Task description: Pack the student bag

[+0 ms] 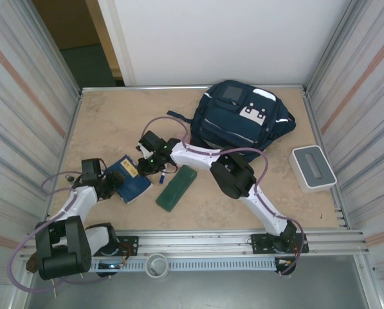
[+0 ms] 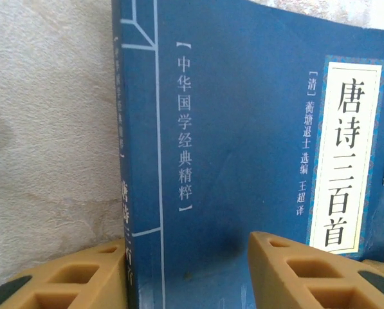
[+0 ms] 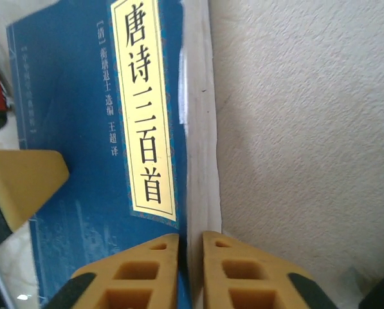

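Right wrist view: the right tool has its fingers almost together, pinching the page edge of a blue book. The left tool stands partly open astride the spine of the blue book, one finger over the cover and the other over the bare surface. The blue book lies toward the near left, with a green case near it. The student bag lies at the back, right of centre, well apart from the blue book. A white box sits at the right edge.
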Controlling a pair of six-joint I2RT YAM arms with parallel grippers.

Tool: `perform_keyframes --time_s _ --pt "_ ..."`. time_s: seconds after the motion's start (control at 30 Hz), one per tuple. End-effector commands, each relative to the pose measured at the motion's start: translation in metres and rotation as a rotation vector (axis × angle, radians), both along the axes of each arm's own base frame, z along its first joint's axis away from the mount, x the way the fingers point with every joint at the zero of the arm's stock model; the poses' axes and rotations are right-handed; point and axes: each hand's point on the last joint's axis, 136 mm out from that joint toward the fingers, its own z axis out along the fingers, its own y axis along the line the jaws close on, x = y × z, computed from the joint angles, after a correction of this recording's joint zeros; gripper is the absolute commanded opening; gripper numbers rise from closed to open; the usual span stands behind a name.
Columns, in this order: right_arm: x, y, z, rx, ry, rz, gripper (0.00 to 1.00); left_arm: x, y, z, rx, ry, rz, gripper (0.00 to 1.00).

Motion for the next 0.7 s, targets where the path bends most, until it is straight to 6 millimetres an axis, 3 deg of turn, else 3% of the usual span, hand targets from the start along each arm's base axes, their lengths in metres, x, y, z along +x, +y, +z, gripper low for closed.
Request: perform_keyframes --time_s 0.0,0.1,0.37,0.5,0.53,0.67 --pt "-0.011 0.020 0.043 0.148 0.040 0.029 0.10 0.013 -0.035 0.002 -0.126 -0.070 -0.129 0.48" --pt "-0.012 0.021 0.046 0.178 0.070 0.023 0.10 0.014 -0.034 0.003 -0.123 -0.075 -0.125 0.48" --pt "-0.013 0.019 0.028 0.173 0.094 0.021 0.21 0.017 -0.036 0.005 -0.134 -0.089 -0.128 0.46" --pt "-0.011 0.019 0.037 0.196 0.096 0.022 0.09 0.019 -0.038 0.011 -0.146 -0.109 -0.124 0.46" --pt "-0.012 0.013 0.032 0.184 0.108 0.013 0.06 0.019 -0.037 0.011 -0.146 -0.112 -0.120 0.46" --pt "-0.002 0.007 0.065 0.277 0.109 -0.025 0.00 0.024 -0.032 0.019 -0.193 -0.139 -0.077 0.49"
